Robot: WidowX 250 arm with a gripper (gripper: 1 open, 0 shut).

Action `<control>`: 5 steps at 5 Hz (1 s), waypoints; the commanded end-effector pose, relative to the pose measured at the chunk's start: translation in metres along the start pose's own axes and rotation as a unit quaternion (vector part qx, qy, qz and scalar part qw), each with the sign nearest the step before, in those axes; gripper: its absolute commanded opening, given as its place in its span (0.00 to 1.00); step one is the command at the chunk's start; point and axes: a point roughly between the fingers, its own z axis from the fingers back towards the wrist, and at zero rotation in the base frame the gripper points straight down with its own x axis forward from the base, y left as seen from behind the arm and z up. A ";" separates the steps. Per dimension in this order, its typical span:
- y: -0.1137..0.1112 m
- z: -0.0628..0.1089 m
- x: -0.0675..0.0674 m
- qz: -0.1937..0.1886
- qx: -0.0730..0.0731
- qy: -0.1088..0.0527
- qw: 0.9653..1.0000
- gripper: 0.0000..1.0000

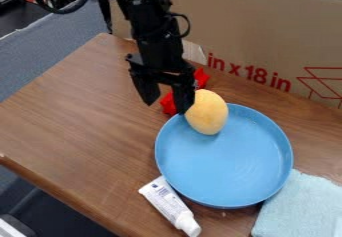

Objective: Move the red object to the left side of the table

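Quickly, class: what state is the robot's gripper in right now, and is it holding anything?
Gripper: open, its fingers apart in front of the red block; no grip on it shows.
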 end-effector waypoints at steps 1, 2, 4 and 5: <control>0.000 0.004 0.014 0.000 0.003 -0.018 1.000 1.00; -0.009 0.006 0.022 0.006 0.004 -0.015 1.000 1.00; -0.008 0.004 0.009 0.015 0.003 -0.011 1.000 1.00; 0.000 -0.001 0.007 0.018 0.003 -0.010 1.000 1.00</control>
